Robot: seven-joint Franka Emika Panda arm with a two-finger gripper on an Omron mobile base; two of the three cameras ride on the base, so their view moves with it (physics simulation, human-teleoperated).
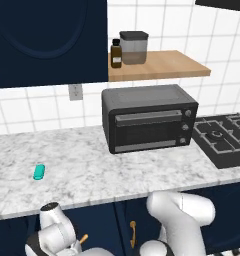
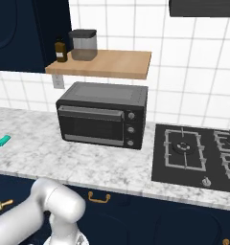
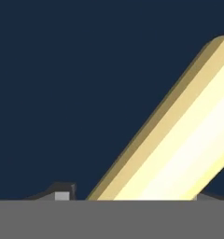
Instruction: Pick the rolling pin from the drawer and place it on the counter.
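Observation:
The rolling pin (image 3: 179, 140) runs as a pale cream cylinder diagonally from the bottom centre to the upper right of the hand view, very close to the camera. My gripper (image 3: 132, 197) straddles its lower end, the dark fingertips (image 3: 62, 193) pressed close on either side. Behind it lies the dark navy floor of the drawer (image 3: 62, 93). An orange-tan handle of the rolling pin (image 1: 83, 238) pokes out beside my wrist below the counter (image 1: 92, 170); the same rolling pin handle (image 2: 4, 203) shows at the left edge of the right base view, under the counter (image 2: 64, 160).
A teal capsule (image 1: 39, 172) lies on the marble at the left. A black toaster oven (image 1: 149, 120) stands at the back, a gas hob (image 1: 224, 137) to its right. Above is a wooden shelf (image 1: 162, 65) holding a jar and a bottle. Navy cabinet fronts line the counter's underside.

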